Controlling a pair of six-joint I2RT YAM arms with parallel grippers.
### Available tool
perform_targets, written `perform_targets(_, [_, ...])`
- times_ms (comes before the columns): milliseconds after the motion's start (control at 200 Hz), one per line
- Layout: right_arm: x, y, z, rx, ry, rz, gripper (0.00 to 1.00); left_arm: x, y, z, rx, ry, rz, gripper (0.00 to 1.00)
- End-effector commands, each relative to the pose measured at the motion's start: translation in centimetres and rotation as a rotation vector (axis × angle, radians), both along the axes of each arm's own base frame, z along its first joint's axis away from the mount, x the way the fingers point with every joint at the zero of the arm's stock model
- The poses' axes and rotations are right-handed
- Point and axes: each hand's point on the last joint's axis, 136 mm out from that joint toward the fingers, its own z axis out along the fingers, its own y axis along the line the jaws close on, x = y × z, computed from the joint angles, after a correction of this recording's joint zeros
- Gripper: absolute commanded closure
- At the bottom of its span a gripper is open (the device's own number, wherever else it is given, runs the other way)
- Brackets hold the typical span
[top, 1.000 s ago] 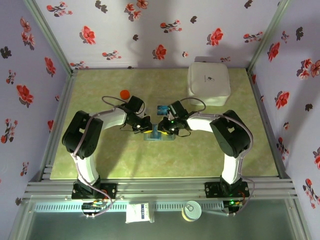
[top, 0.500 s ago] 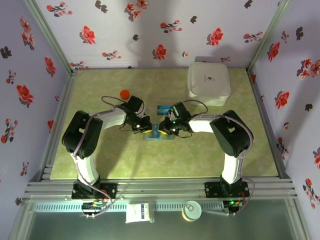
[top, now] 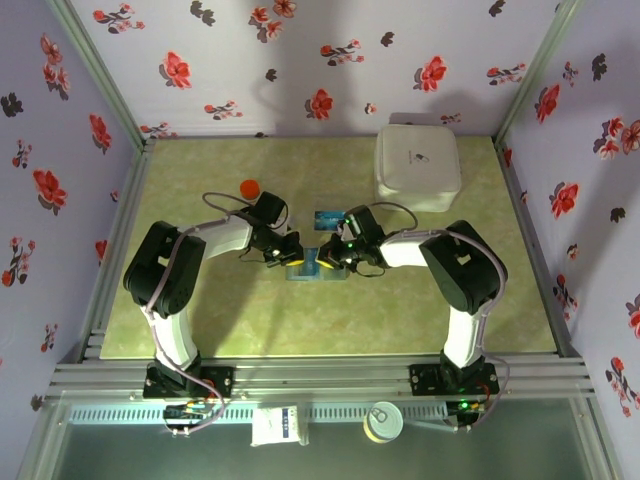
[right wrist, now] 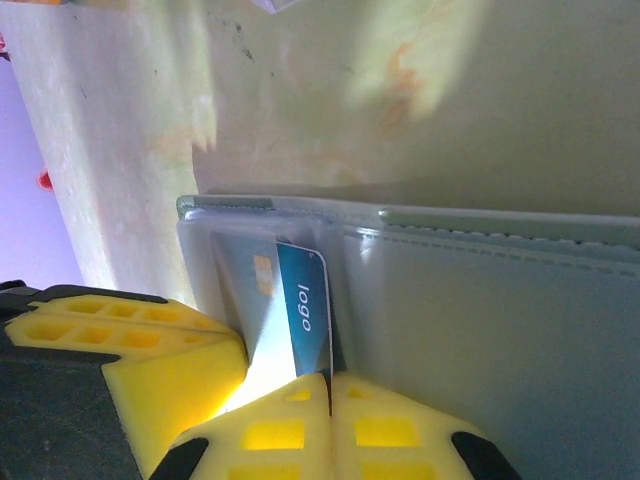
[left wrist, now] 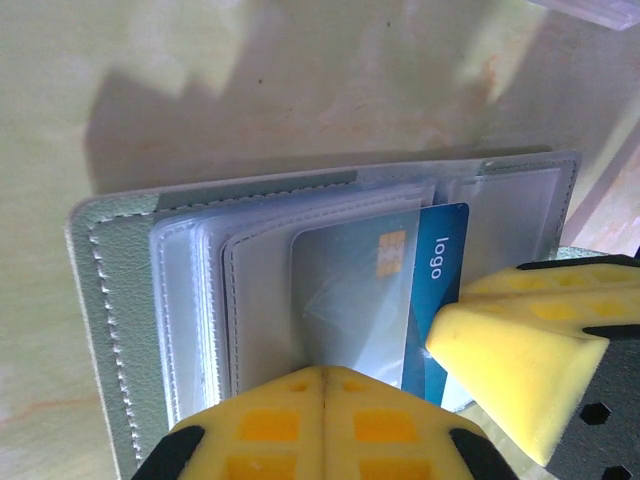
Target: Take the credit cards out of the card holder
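Left wrist view shows the card holder (left wrist: 110,300) lying open on the desk (left wrist: 300,80). The left end effector (left wrist: 325,390) is closed, with its tips against the clear pockets. The right end effector (right wrist: 330,385) is closed on the edge of the blue card (right wrist: 300,300), which sticks partly out of its pocket.

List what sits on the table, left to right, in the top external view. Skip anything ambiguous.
Red round object → left pincer → right pincer, shut on the blue logo card → white box.
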Motion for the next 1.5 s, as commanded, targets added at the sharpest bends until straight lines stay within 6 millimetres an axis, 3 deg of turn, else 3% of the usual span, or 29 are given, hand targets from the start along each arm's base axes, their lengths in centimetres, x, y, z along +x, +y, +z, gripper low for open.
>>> perform_targets(0, [-0.1, -1.0, 0.6, -0.015, -0.022, -0.006, 0.95, -1.3, 0.7, -0.7, 0.025, 0.042, -0.002, 1.00])
perform_targets(240, [-0.3, -3.4, 0.7, -0.102, -0.034, -0.001, 0.95, -1.0, 0.5, -0.3, 0.014, 0.029, 0.004, 1.00])
perform_targets(435, [-0.3, -4.0, 1.8, -0.142, -0.052, 0.023, 0.95, -0.9, 0.4, 0.0, 0.004, 0.020, 0.006, 1.00])
perform_targets(795, [0.9, -4.4, 5.2, -0.241, -0.190, 0.146, 0.98, 0.4, 0.8, 3.3, -0.043, -0.068, 0.033, 0.97])
perform_targets(1145, [2.8, -6.0, 8.0, -0.506, -0.480, 0.552, 1.00, -0.1, 3.3, 3.0, -0.040, -0.077, 0.076, 0.94])
perform_targets(1495, [5.5, -5.9, 10.5, -0.663, -0.817, 1.050, 1.00, -1.7, 5.5, 2.4, -0.023, -0.059, 0.102, 0.94])
